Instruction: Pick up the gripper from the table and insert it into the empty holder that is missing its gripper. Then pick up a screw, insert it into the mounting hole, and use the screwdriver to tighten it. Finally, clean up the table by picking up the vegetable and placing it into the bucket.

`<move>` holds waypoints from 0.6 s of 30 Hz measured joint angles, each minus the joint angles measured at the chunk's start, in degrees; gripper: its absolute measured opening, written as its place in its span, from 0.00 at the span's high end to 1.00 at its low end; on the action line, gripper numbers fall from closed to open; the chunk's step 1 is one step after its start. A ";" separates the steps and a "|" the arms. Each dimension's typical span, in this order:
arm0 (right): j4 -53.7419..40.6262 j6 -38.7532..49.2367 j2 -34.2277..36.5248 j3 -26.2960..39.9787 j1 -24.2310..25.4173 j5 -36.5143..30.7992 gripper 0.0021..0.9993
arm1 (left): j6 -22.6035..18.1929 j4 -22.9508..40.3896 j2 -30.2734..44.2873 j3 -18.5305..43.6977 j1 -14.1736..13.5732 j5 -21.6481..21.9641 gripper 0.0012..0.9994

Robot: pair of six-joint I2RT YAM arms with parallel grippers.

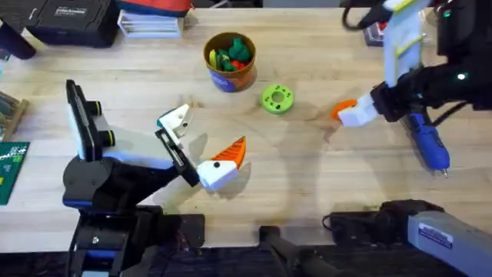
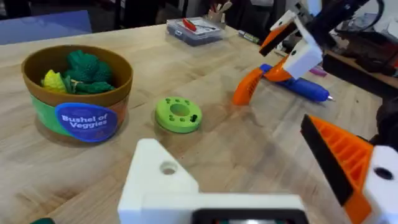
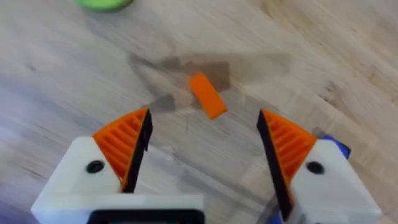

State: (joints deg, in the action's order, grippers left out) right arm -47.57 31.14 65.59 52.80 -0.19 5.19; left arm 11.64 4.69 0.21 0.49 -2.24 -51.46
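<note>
The loose orange block [image 3: 207, 95] lies on the wood below and between the open fingers of my right gripper [image 3: 202, 124]; in the left wrist view it [image 2: 249, 84] sits under that gripper [image 2: 292, 40]. My left gripper [image 1: 206, 137] is open, with one bare white holder [image 1: 178, 119] and one orange finger [image 1: 231, 152]. A teal-green bit of the vegetable [image 1: 166, 121] peeks out beside the holder. The blue screwdriver [image 1: 427, 143] lies at the right. The bucket [image 1: 229, 58] stands at the back with toy produce inside.
A lime-green disc with holes [image 1: 277, 98] lies between the bucket and my right gripper. A clear box [image 2: 193, 28] stands at the far edge. Books and a black case [image 1: 73, 19] sit at the back left, a green board [image 1: 11, 169] at the left edge.
</note>
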 joint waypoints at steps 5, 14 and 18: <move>0.23 6.11 4.59 0.00 0.00 -0.45 0.03 | 0.00 0.00 0.00 0.00 0.00 0.01 0.01; 1.97 8.65 10.82 0.00 0.00 -0.92 0.16 | 0.00 0.00 0.00 0.00 0.00 0.00 0.01; 3.24 9.20 12.57 0.02 0.00 -0.96 0.26 | 0.00 0.00 0.00 0.00 0.00 0.00 0.01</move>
State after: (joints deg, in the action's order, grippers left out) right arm -44.33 40.34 78.16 52.82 -0.19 4.23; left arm 11.64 4.69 0.20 0.49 -2.24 -51.46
